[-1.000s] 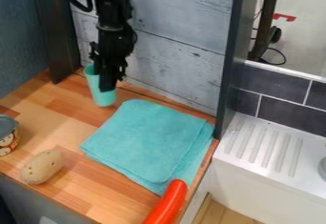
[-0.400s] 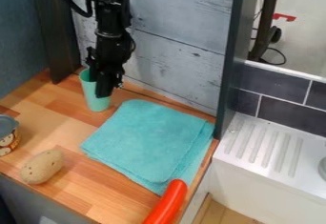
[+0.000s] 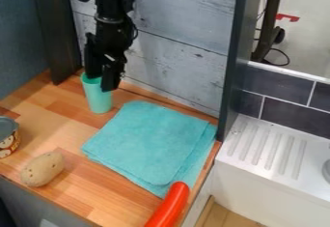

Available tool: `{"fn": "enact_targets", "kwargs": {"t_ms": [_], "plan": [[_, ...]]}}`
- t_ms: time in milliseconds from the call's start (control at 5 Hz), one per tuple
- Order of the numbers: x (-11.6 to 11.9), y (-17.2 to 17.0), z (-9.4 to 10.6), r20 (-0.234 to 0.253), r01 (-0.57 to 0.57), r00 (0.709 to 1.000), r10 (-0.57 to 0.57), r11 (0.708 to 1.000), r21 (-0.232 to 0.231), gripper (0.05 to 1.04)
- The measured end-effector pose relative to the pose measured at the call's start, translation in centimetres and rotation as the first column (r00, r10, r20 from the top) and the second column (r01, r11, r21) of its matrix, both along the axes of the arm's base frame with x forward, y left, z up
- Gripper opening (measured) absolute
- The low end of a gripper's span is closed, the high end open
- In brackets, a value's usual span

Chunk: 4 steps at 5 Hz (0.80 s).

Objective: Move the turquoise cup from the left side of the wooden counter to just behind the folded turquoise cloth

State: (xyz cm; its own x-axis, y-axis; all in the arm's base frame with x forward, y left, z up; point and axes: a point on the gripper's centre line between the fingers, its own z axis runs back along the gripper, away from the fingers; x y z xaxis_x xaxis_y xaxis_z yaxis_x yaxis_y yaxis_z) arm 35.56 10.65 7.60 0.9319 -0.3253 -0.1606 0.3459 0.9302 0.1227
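From the camera's side, the cup [image 3: 99, 101] stands on the counter [image 3: 82, 199] at my claw's [image 3: 102, 83] tips, with the wall [image 3: 174, 52] behind. Before my claw, to the right, lies the cloth [image 3: 147, 141]; the long item [image 3: 169, 206] sits at its near corner. Before and left of my claw lies the potato [image 3: 42, 169], the can [image 3: 7, 138] farther left. Beyond the right-hand panel [image 3: 233, 52] is the drainboard [image 3: 268, 146].

We counted one green cup [image 3: 98, 98], one folded turquoise cloth [image 3: 149, 141], one potato [image 3: 42, 169], one can [image 3: 7, 141] and one long red object [image 3: 169, 206]: five items, a single one of each kind. We also counted one wooden counter [image 3: 63, 106] and one white ridged drainboard [image 3: 273, 146].
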Motion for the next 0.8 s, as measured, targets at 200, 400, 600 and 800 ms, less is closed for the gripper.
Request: {"fn": "enact_targets", "kwargs": {"t_ms": [200, 400, 600, 800], "plan": [[-1.9, 0.3, 1.7, 0.023, -0.041, 0.999, 0.039, 0.998, 0.054, 1.011], [-5.9, 0.2, 4.1, 0.054, -0.122, 0.991, 0.121, 0.992, 0.012, 1.007], [-10.2, 2.5, 4.6, 0.025, -0.261, 0.965, 0.263, 0.964, -0.06, 1.007], [-12.2, 3.4, 4.9, 0.017, -0.298, 0.953, 0.302, 0.949, -0.105, 1.007]]}}
